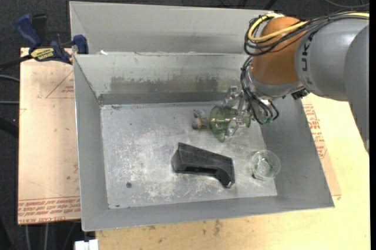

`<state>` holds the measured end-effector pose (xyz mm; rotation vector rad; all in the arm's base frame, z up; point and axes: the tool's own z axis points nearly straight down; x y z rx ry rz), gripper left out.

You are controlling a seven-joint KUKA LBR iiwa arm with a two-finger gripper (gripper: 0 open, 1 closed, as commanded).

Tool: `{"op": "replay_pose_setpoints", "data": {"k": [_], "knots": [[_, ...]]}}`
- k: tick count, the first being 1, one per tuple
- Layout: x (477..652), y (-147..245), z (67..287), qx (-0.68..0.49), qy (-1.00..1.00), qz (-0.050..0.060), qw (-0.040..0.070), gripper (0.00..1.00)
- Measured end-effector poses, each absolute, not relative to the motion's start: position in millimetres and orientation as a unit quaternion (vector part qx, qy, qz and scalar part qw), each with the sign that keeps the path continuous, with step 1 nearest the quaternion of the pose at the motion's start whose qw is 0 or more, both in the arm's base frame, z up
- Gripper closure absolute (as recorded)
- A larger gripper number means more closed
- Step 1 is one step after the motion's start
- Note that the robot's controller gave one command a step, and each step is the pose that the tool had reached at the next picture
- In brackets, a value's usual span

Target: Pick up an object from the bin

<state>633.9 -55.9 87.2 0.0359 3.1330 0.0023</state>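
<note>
Low in the grey metal bin (88, 125), toward the right side of its floor and closer to the back wall than the front, the gripper (237, 119) sits right against a small rounded thing of green-tinted clear material (221, 119), glassy and shiny like a little jar or bulb. The gripper's metal parts overlap the right side of this green piece. Whether it is spread, closed, or pinching the piece cannot be told, since metal, cables and glass run together there.

Just beside the green piece, on its left, lies a small dull, knobbly bit (198, 122), either touching it or very nearly so.

Nearer the front edge, about mid-floor, lies a matte black block (202, 165). It is long and wedge-like, with a flat top and a short leg bent down at its right end. It lies well apart from the gripper.

In the front right corner stands a clear, colourless cup (264, 165), thin-walled and round, with its open mouth up.

The bin floor is scuffed bare metal, speckled with pale scratches, and its walls slope outward, smooth and dull.

Above the gripper the wrist carries a smooth, rounded orange cover (276, 57) looped with yellow and black cables (264, 28), and behind it is the thick grey arm (338, 60).
</note>
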Motion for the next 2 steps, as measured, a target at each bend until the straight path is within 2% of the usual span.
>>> {"op": "replay_pose_setpoints", "data": {"k": [1,2], "knots": [[633.9,-56,87,0.011,1.0,0.001,0.004,1.0],[639.8,-27,221,0.02,1.0,0.001,0.002,1.0]]}}
